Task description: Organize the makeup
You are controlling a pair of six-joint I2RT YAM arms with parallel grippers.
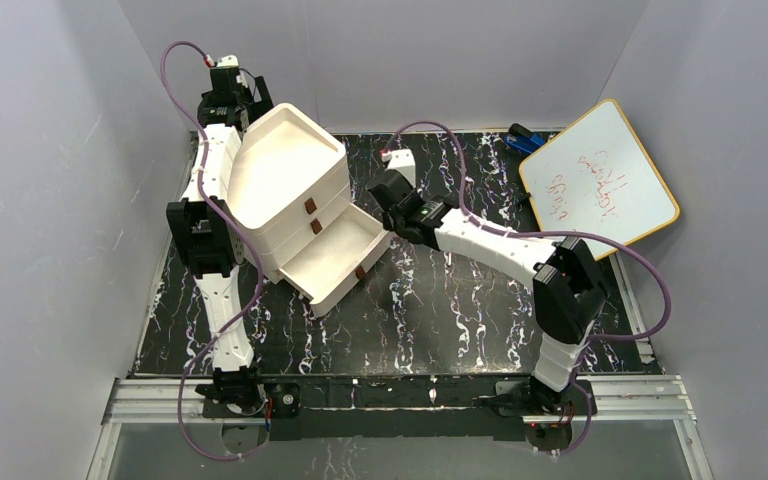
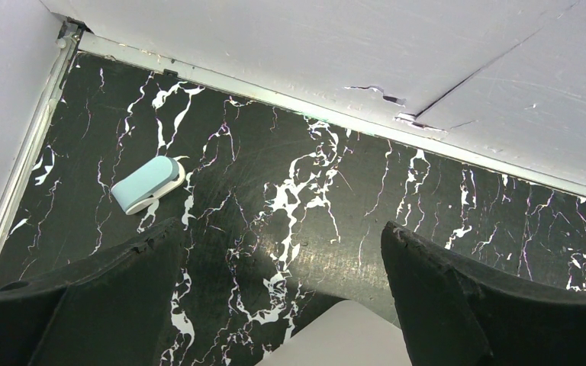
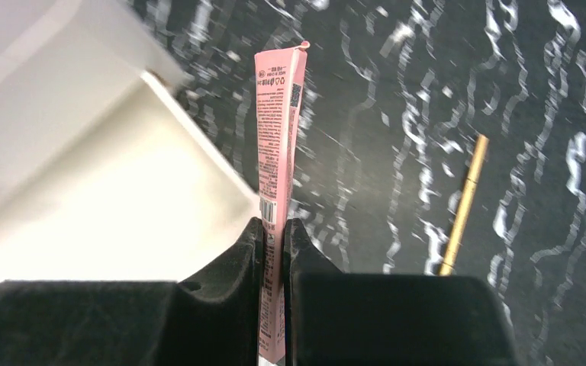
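A: What does only the right wrist view show?
B: Right jaws pinch one pink tube (image 3: 278,114) by the open drawer (image 3: 122,198); one slim stick (image 3: 464,202) lies on the counter (image 3: 366,114)
A: And the left wrist view?
B: Left jaws spread wide, empty; one pale blue case (image 2: 146,184) nearby

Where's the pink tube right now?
In the right wrist view, the pink tube is clamped in the jaws of the right gripper, between the open drawer and a slim gold stick.
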